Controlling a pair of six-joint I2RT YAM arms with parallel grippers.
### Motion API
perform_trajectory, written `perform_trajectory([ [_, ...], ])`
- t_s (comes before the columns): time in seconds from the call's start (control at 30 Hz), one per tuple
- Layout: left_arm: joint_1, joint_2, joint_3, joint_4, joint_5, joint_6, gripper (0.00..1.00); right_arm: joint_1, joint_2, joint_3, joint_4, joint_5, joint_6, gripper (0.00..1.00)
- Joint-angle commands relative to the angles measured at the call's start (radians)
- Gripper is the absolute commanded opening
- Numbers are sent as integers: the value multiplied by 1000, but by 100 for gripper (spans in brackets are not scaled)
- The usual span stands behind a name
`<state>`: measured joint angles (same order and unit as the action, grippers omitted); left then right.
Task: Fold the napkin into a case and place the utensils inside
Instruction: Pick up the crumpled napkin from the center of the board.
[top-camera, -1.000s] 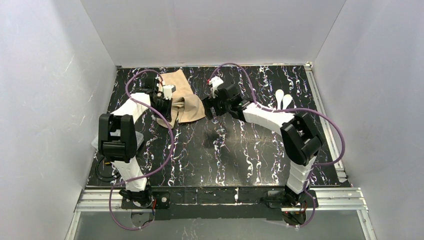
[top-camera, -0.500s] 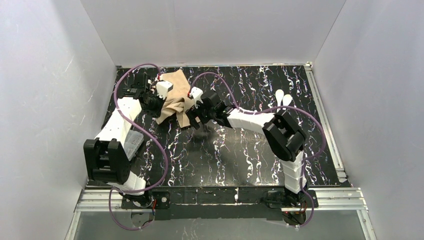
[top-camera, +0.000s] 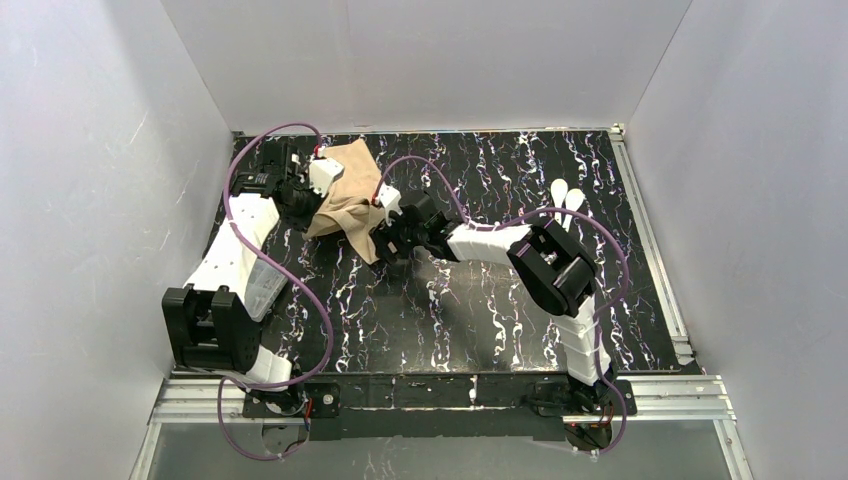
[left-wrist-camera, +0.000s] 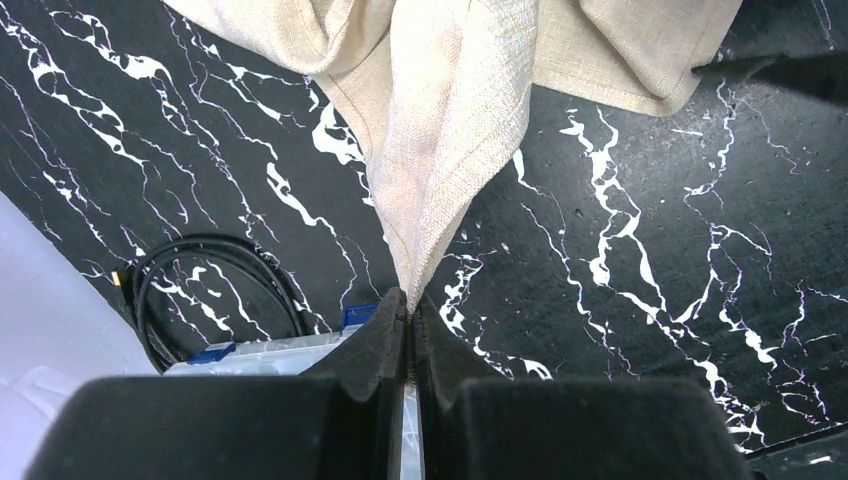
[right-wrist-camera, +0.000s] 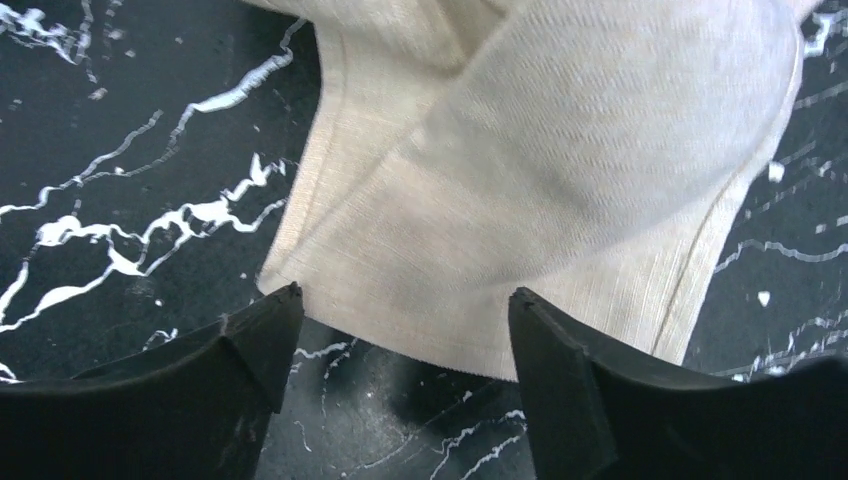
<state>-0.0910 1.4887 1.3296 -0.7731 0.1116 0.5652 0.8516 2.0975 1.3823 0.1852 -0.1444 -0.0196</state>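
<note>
One napkin (top-camera: 345, 190), two utensils (top-camera: 566, 196) and two claws are counted over a black, white-veined bench (top-camera: 480, 320) enclosed by white walls (top-camera: 420, 60).
The beige napkin is seen crumpled at the upper left of the top view. One drawn-out corner is pinched by the left claw (left-wrist-camera: 408, 300), while the right claw (right-wrist-camera: 405, 295) is held spread at its hem. The white utensils are laid side by side at the upper right.

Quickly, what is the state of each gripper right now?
Left gripper: closed, pinching the napkin.
Right gripper: open, holding nothing, at the napkin's edge.
</note>
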Motion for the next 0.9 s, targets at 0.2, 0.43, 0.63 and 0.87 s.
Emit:
perform_trajectory([
  [0.2, 2, -44, -7, -42, -6, 13, 0, -93, -5, -32, -62, 235, 62, 61],
  [0.43, 2, -39, -12, -45, 5, 25, 0, -143, -172, -157, -30, 291, 70, 73],
  [0.63, 2, -34, -13, -48, 8, 27, 0, -177, -129, -82, -105, 277, 90, 78],
  [0.87, 2, -48, -44, -76, 67, 34, 0, -181, -158, -126, -112, 318, 112, 79],
])
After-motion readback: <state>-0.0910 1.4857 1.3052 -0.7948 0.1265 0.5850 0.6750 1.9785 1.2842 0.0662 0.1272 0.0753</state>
